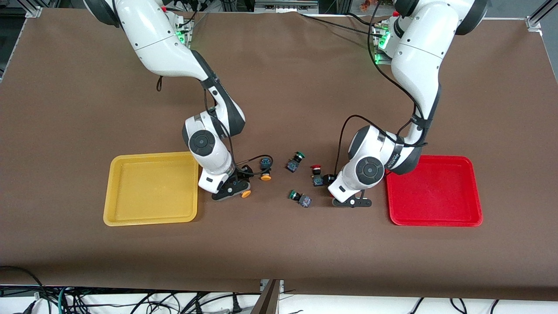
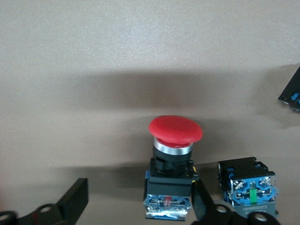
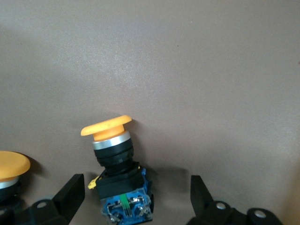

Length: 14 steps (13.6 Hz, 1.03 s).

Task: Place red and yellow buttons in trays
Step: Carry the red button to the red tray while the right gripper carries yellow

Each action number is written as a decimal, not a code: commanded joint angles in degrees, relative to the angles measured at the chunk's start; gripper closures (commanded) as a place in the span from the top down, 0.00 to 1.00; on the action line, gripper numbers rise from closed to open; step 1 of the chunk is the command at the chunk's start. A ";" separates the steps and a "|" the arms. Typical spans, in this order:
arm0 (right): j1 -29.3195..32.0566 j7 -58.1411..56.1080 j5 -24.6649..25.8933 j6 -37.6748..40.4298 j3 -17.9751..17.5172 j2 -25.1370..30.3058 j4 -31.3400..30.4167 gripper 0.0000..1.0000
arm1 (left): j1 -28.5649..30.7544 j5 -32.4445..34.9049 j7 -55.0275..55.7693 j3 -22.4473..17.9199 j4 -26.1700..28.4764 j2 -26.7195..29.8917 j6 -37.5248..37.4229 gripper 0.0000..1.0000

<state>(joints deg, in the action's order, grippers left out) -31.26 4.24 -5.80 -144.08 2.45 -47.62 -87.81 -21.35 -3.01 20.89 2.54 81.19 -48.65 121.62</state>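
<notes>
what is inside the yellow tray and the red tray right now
Nothing shows inside either. The yellow tray has a bare floor, though the right arm covers the corner nearest it. The red tray also looks bare, with the left arm covering one corner.

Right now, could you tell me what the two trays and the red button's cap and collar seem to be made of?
The yellow tray and red tray look like moulded plastic: uniform colour, rounded corners, soft sheen. The red button has a smooth, matte cap, probably plastic. The collar beneath is silvery and reflective, likely metal or chromed plastic.
</notes>
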 commanded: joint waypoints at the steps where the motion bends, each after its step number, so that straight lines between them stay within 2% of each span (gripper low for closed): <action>1: -0.55 0.95 0.00 -0.32 0.28 -0.90 1.42 0.91 | 0.08 -0.15 -1.82 -0.08 0.11 0.22 0.81 0.41; 3: -0.90 0.95 0.00 -0.32 0.28 -0.81 1.33 0.73 | -0.36 -0.24 -1.65 -0.08 0.11 0.31 0.81 0.10; 4: -0.82 0.51 0.00 -0.24 0.28 -0.38 1.41 0.63 | -0.36 -0.33 -1.21 0.01 0.11 0.40 0.72 0.00; 5: -0.64 0.33 -0.08 -0.06 0.37 0.06 1.33 0.42 | -0.27 -0.50 -1.03 0.01 0.11 0.57 0.55 0.00; 7: -0.20 0.33 -0.17 1.68 0.80 2.25 1.07 0.07 | 1.12 -0.33 -1.73 -0.08 -0.07 1.53 -0.15 0.00; 8: 1.10 -0.10 -0.26 3.87 1.07 3.22 1.24 0.00 | 3.05 -0.24 -3.56 -0.17 -0.07 2.93 -2.33 0.00; 12: 10.94 -11.41 -0.26 13.28 1.07 8.58 0.89 0.01 | 14.73 -0.59 -21.20 -0.08 0.37 9.26 -10.51 0.00; 14: 15.86 -18.01 -0.26 16.45 1.60 8.77 0.45 0.03 | 18.25 0.02 -23.96 -0.25 0.73 11.55 -13.50 0.00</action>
<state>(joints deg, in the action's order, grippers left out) -19.32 -8.38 -5.84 -130.13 4.67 -39.95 -85.95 -5.85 -3.02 0.48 1.51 79.79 -40.48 110.45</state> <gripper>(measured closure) 0.551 0.595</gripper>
